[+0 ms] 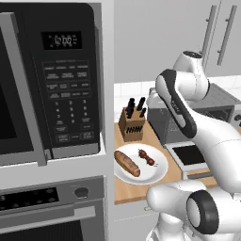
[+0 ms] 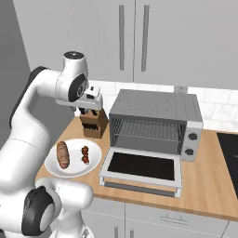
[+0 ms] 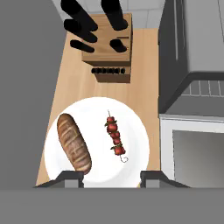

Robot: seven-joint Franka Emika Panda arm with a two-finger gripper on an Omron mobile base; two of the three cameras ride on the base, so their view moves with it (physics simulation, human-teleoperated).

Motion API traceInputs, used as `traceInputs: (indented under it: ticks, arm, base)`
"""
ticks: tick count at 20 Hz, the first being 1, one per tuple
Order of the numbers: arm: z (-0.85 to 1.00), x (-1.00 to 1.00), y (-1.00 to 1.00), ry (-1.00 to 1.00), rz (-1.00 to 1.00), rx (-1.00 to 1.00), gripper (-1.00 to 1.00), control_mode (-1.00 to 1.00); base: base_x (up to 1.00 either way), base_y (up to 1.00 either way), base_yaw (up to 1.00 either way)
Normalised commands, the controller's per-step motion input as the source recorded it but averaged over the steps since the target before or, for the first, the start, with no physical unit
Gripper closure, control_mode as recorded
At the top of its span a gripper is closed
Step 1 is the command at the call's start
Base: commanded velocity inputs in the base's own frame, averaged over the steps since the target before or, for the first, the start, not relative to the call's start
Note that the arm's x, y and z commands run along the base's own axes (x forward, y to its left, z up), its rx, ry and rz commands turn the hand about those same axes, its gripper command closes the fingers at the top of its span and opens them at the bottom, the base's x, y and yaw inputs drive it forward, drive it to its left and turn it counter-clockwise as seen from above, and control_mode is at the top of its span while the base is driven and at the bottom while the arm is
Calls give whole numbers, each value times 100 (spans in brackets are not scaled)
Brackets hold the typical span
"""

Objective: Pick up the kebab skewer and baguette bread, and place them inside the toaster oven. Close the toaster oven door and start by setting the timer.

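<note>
Hovering high over the plate (image 3: 138, 131), the pincer (image 3: 111, 178) is open and holds nothing. It should drop straight onto the skewer (image 3: 115, 139), lying right of the bread (image 3: 74, 143)

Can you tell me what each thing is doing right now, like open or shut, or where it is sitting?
toaster oven door: folded down, open.
toaster oven: nothing on its wire rack.
kebab skewer: lying on the white plate.
baguette bread: lying on the plate, apart from the skewer.
gripper: above the plate, holding nothing.
</note>
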Motion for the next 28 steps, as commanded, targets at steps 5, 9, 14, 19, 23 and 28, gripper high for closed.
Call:
traceInputs:
  ticks: [5,9,14,19,23,28]
  arm:
    - [-17,-13,-30,-1,0,0,-100,-100]
    - [-36,-66,-95,-29,15,3,-100,-100]
    - [-24,-38,-98,-37,25,7,-100,-100]
    - [-17,-4,-93,-22,21,7,-100,-100]
    - [-34,4,-33,-20,15,7,-100,-100]
    - [-35,20,-16,-26,14,15,-100,-100]
  base:
    - [0,0,0]
    - [0,0,0]
    - [0,0,0]
    - [0,0,0]
    - [0,0,0]
    - [0,0,0]
